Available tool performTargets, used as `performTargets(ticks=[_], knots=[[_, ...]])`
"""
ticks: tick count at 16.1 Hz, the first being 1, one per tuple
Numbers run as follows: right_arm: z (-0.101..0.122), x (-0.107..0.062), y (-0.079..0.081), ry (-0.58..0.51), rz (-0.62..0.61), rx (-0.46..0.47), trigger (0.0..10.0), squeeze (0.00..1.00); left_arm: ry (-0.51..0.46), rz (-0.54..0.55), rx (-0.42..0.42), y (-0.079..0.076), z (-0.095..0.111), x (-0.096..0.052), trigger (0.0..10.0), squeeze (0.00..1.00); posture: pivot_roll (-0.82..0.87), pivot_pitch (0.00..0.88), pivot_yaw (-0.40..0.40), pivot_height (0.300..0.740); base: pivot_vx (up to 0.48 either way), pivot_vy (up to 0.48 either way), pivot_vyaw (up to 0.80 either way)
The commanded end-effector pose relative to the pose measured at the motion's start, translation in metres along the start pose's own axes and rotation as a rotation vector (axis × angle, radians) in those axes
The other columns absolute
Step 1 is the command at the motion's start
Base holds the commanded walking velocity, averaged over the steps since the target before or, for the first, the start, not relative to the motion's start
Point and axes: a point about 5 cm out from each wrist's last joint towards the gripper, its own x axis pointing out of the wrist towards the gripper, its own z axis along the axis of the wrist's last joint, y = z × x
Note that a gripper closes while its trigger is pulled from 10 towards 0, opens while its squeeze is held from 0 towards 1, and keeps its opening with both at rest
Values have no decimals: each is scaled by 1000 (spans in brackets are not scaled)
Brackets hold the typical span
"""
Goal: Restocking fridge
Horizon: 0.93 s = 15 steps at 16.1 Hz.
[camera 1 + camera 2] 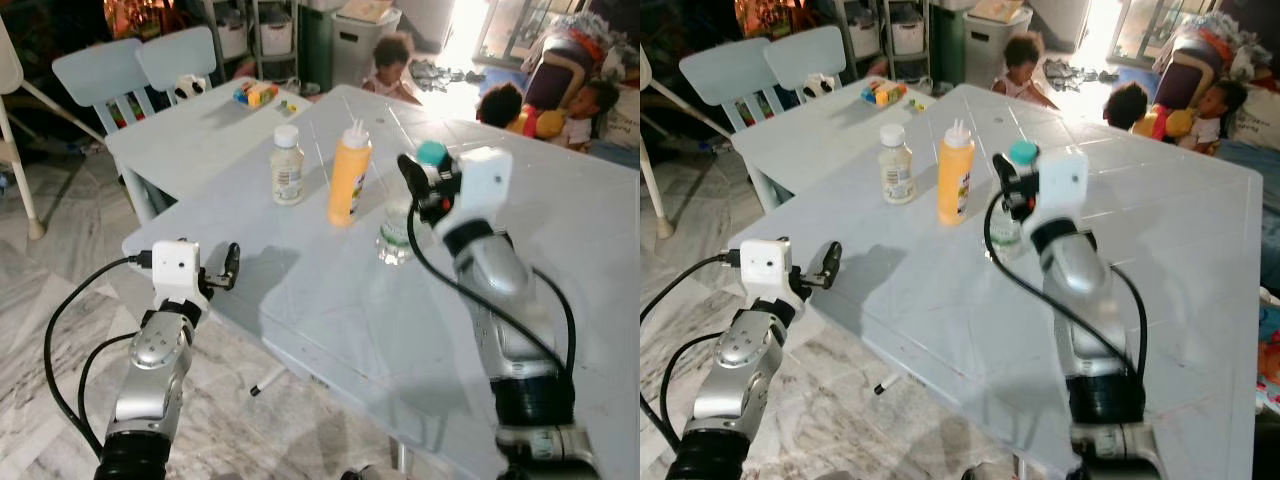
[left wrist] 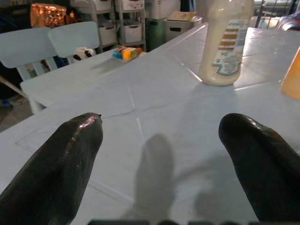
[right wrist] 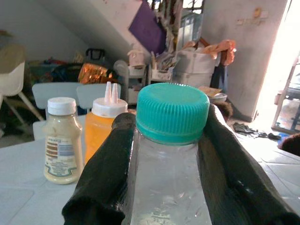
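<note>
A clear water bottle (image 1: 396,238) with a teal cap (image 3: 172,110) is held tilted over the pale table (image 1: 330,310). My right gripper (image 1: 424,186) is shut on the water bottle just below the cap, one black finger on each side. Left of it stand an orange squeeze bottle (image 1: 349,175) and a cream-coloured sauce bottle (image 1: 287,167), both upright and apart from the gripper. Out at the table's near left corner, my left gripper (image 1: 226,268) hovers open with nothing between its fingers (image 2: 61,164). It points across the tabletop toward the sauce bottle (image 2: 224,44).
A smaller table (image 1: 190,135) with toy blocks (image 1: 256,94) joins at the back left, with two pale chairs (image 1: 130,70) behind it. Several children (image 1: 392,65) sit on the floor beyond the far edge. Bins and shelves (image 1: 360,35) line the back.
</note>
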Motion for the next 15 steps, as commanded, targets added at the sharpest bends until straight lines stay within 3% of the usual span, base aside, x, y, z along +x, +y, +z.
performTargets(ticks=[1, 3, 7, 15], knots=[[-6, -9, 1, 27, -14, 15, 10000, 0, 22, 7, 18, 7, -2, 0, 10000, 0, -16, 0, -20, 740, -251, 0, 0], [-8, -14, 3, 30, -10, -3, 10000, 0, 21, 6, 24, 9, -1, 1, 10000, 0, -13, 0, -16, 740, -259, 0, 0], [-8, -19, 6, 17, 20, -50, 10000, 0, 21, 8, 35, 12, 0, 0, 10000, 0, -11, 0, -17, 740, -263, 0, 725], [-6, -19, 15, -14, 64, 34, 10000, 0, 18, 13, 32, 12, 0, 2, 10000, 0, -13, 0, -19, 740, -240, 0, 800]])
